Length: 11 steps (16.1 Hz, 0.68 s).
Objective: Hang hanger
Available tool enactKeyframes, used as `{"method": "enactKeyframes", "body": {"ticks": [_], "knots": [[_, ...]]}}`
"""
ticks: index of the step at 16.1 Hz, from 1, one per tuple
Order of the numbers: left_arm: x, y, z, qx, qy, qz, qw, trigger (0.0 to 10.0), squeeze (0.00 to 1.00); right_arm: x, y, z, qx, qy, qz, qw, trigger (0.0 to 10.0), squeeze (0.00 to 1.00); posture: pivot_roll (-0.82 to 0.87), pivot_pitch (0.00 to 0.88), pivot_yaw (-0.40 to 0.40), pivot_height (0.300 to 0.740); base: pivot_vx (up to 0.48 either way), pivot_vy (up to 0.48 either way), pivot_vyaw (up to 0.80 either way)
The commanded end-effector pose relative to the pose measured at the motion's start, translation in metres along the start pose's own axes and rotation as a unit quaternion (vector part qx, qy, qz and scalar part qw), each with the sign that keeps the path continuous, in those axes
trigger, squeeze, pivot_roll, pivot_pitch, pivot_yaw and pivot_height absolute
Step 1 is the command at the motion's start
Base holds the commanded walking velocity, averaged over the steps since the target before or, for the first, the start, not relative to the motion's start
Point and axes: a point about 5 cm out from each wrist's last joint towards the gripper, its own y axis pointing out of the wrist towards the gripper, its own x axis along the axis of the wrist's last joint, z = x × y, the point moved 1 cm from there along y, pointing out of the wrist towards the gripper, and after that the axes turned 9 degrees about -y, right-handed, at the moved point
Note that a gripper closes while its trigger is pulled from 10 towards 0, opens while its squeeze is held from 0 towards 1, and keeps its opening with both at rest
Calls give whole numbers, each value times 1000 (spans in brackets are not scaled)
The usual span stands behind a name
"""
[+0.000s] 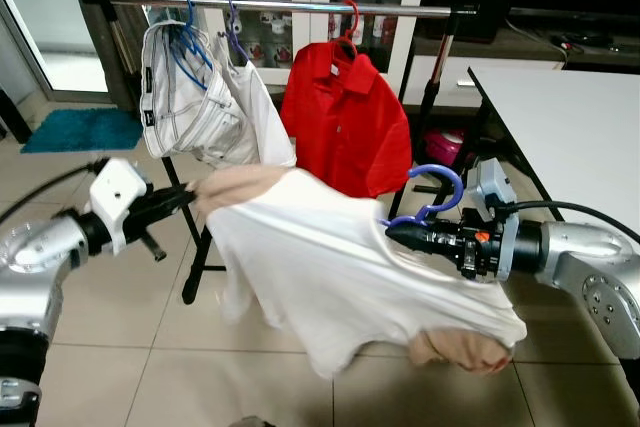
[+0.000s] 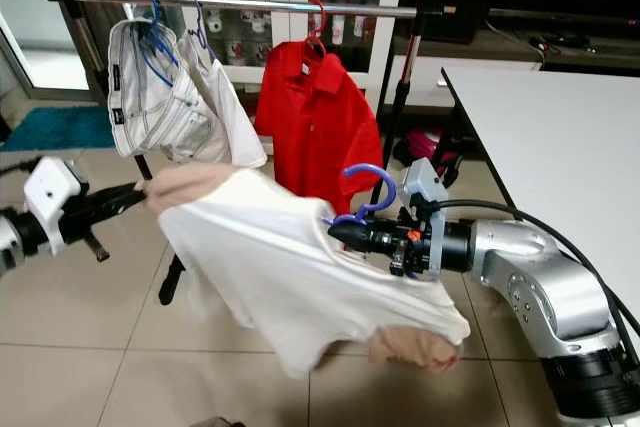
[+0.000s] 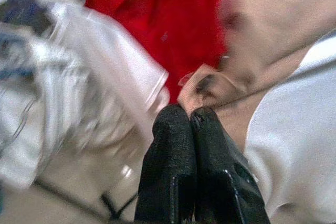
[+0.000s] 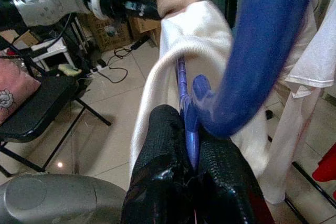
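Your right gripper (image 1: 392,231) clamps the blue hanger (image 1: 436,192) below the rail (image 1: 300,6); left gripper (image 1: 190,196) pinches the limp, light shirt (image 1: 330,267). Keep hold at the stiff neck.

Glossy blue plastic hanger (image 1: 437,190), soft matt white cloth shirt (image 1: 340,267), shiny metal rail (image 1: 300,5), glossy floor tiles (image 1: 110,347).

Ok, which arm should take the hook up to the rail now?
The right. Its right gripper is shut on the blue hanger just under the hook, which points up below the rail. The left gripper only pinches the shirt's tan sleeve.
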Motion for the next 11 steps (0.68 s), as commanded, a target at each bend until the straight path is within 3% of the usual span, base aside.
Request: {"method": "enactKeyframes", "body": {"ticks": [1, 3, 4, 5, 6, 7, 11], "knots": [[1, 0, 8, 38, 11, 3, 999, 0, 0, 6, -7, -1, -6, -7, -12, 1000, 10000, 0, -154, 0, 21, 740, 0, 0, 0], [-7, 2, 7, 56, 3, 14, 998, 0, 0, 7, -8, 0, -6, -5, -13, 1000, 10000, 0, -156, 0, 20, 740, 0, 0, 0], [-7, 6, 2, 48, -8, -3, 999, 2706, 0, 7, -8, 0, -6, -5, -14, 1000, 10000, 0, -157, 0, 16, 740, 0, 0, 0], [-4, 10, -3, 41, -22, -25, 999, 10000, 0, 7, -8, 0, -6, -4, -15, 1000, 10000, 0, -156, 0, 14, 740, 0, 0, 0], [-2, 12, -7, 32, -30, -42, 998, 10000, 0, 6, -7, 0, -5, -3, -15, 1000, 10000, 0, -156, 0, 13, 740, 0, 0, 0], [-2, 13, -11, 18, -41, -47, 998, 10000, 1000, 5, -6, 0, -6, -1, -14, 1000, 10000, 0, -156, 0, 12, 740, 0, 0, 0], [-17, 7, -23, -14, -76, -25, 997, 10000, 1000, -6, -7, -5, -52, 11, 9, 999, 10000, 0, -160, 0, 5, 740, 0, 0, 0]]}}
